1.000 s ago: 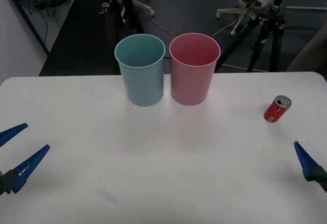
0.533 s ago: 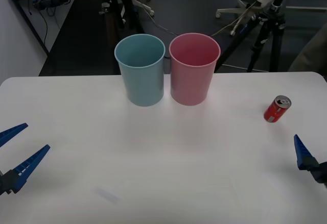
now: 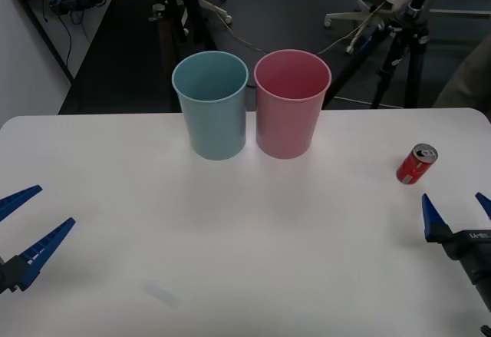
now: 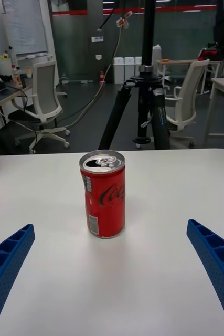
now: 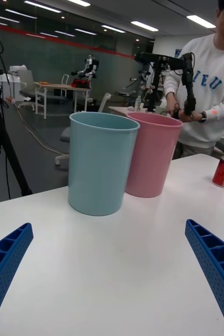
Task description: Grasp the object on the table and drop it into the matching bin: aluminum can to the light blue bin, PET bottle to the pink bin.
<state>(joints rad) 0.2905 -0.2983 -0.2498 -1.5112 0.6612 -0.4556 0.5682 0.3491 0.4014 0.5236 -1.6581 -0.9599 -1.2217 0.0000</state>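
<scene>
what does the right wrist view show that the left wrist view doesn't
Right wrist view alone: the aluminum can up close, upright, its silver top and pull tab visible, centred ahead of the open right pincer. Left wrist view alone: the light blue bin whole, touching the pink bin, ahead of the open left pincer. Both: the can, the pink bin and the white table.

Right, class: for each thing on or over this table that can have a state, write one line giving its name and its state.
aluminum can: upright on the table, top opened, not held.
light blue bin: upright, beside the pink bin.
pink bin: upright, nothing seen inside.
right gripper: open, still well short of the can, fingers not yet around it.
left gripper: open, holding nothing, at the table's left edge.
</scene>
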